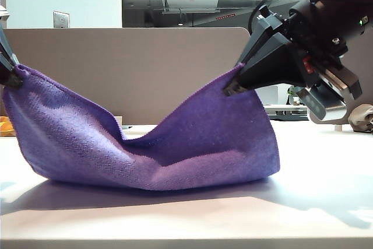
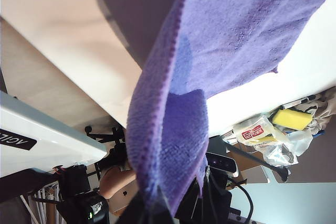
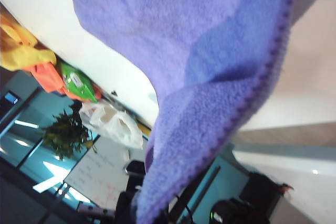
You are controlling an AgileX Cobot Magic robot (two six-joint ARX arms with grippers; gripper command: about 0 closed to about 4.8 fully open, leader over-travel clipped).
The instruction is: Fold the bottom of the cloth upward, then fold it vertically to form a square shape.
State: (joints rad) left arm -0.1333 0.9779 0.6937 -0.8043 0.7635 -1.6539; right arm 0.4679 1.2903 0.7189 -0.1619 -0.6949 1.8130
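White desk [image 1: 326, 202] carries one cloth [image 1: 175, 144], sagging between two raised arms; left tool [image 1: 10, 77] and right tool [image 1: 232, 90] each clamp an upper corner.

The hanging cloth [image 1: 175, 144] spans between both pincers; table [image 1: 186, 220] in front lies open.

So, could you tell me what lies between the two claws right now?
In the exterior view, only the purple cloth spans from the left claw to the right claw, sagging onto the table.
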